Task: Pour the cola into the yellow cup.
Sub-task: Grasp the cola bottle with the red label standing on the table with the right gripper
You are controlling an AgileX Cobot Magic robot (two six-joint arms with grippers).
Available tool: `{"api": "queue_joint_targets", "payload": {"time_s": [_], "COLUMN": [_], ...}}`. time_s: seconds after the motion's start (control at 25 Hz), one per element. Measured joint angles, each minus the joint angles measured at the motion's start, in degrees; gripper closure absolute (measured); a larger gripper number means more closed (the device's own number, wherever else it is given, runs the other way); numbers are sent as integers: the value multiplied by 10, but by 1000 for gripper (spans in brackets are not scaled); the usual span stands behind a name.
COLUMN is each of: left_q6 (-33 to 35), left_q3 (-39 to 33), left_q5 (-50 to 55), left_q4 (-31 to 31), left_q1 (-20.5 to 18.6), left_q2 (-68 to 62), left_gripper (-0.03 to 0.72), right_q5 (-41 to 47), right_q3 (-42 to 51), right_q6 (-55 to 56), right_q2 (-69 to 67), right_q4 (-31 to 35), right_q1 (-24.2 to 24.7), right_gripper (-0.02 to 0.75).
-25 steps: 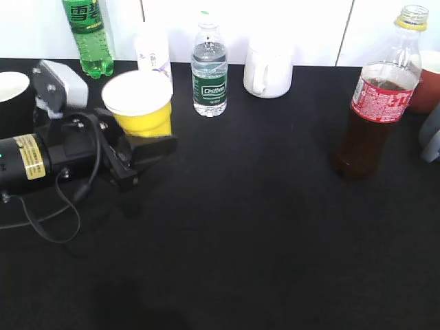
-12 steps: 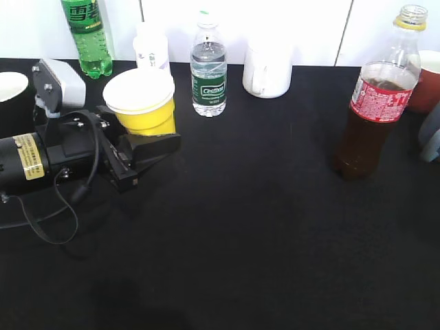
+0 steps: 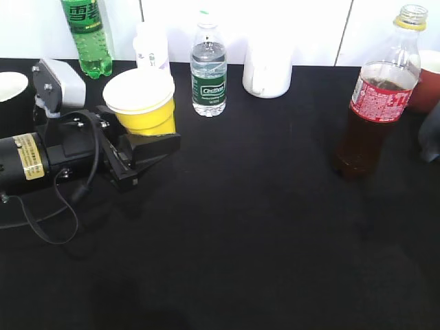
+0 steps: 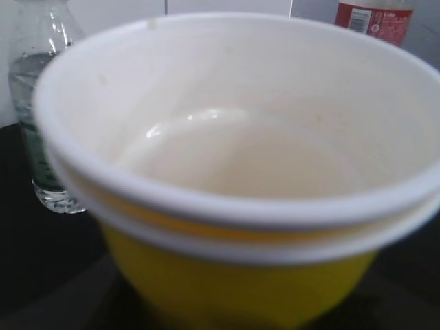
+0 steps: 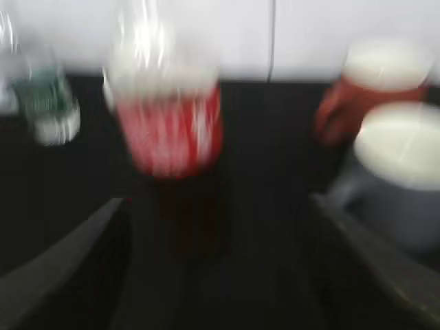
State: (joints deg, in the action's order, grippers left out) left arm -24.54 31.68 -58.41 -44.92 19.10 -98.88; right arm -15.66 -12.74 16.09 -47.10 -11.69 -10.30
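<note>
We see the left gripper (image 3: 148,141) clamped on the yellow cup (image 3: 142,103), upper left | the cola (image 3: 375,103) upright, right edge | right gripper (image 5: 220,268) spread wide, facing the bottle

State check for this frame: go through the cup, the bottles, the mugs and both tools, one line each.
yellow cup: upright, empty, held by left tool.
cola: upright, uncapped, partly full, not held.
water bottle: upright, capped.
green soda bottle: upright, cap out of frame.
white mug: upright.
left tool: shut on the cup.
right tool: open, fingers still short of the cola, blurred.
</note>
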Motion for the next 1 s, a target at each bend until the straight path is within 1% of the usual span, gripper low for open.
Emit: {"api": "queue_joint_targets", "payload": {"time_s": [0.08,0.12,0.16,0.2,0.24,0.32,0.4,0.48,0.56,0.88,1.0], "left_q6": [0,0,0,0,0,0,0,0,0,0,0], "left_q3": [0,0,0,0,0,0,0,0,0,0,0], "left_q5": [0,2,2,2,3,3,3,4,4,4,4], "left_q4": [0,0,0,0,0,0,0,0,0,0,0], "left_q1": [0,0,0,0,0,0,0,0,0,0,0], "left_q2": [0,0,0,0,0,0,0,0,0,0,0], "left_gripper": [239,239,239,239,239,239,239,239,239,239,239], "right_q5": [-17,-63,-86,-157,-178,-278,-318,-392,-419,-453,-480], "right_q3": [4,5,5,5,5,-2,-10,-16,-20,-98,-110], "right_q6": [1,2,2,2,2,-6,-36,-73,-85,-88,-87], "right_q2": [-74,-130,-152,-213,-234,-330,-374,-419,-439,-530,-556], "right_q4": [-12,-58,-72,-89,-91,-93,-62,8,29,12,4], "right_q1": [-2,-2,-2,-2,-2,-2,-2,-2,-2,-2,-2], "right_gripper": [153,153,153,140,130,81,78,78,78,87,165]}}
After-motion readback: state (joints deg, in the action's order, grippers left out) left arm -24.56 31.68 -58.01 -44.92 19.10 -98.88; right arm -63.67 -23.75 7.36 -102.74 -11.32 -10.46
